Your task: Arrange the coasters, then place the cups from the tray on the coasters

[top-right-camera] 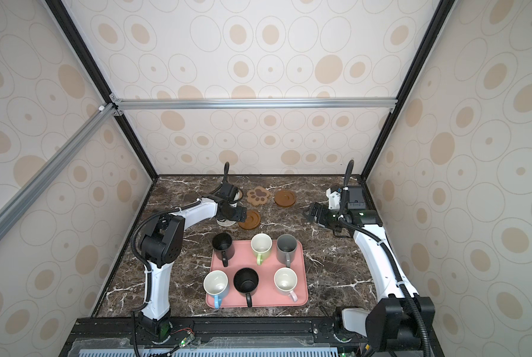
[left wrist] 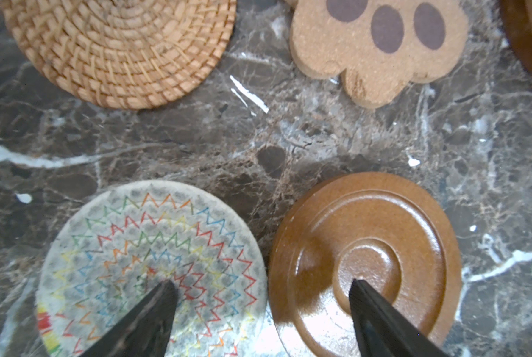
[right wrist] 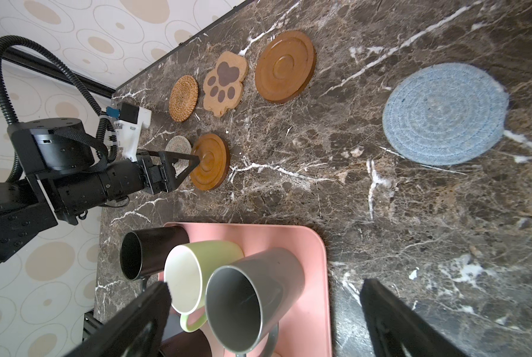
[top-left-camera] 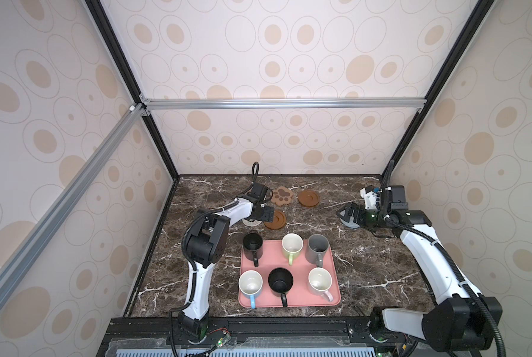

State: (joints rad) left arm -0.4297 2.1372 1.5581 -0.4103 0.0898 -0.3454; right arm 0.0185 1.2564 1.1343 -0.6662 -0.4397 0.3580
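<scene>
So, left tool [left wrist: 262,283] is closest
Open, empty, straddling mat [left wrist: 134,247] and disc [left wrist: 366,231] below; right tool [right wrist: 265,286] wide, empty.

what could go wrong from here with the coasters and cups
1. The open left gripper spans the white zigzag-patterned coaster and the near wooden coaster, which lie edge to edge; closing could drag both.
2. The green cup and grey cup stand close together on the tray; grabbing one may knock the other.

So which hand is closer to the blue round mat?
Right. The right hand hovers beside the blue mat; the left hand is well away, over a brown disc.
</scene>
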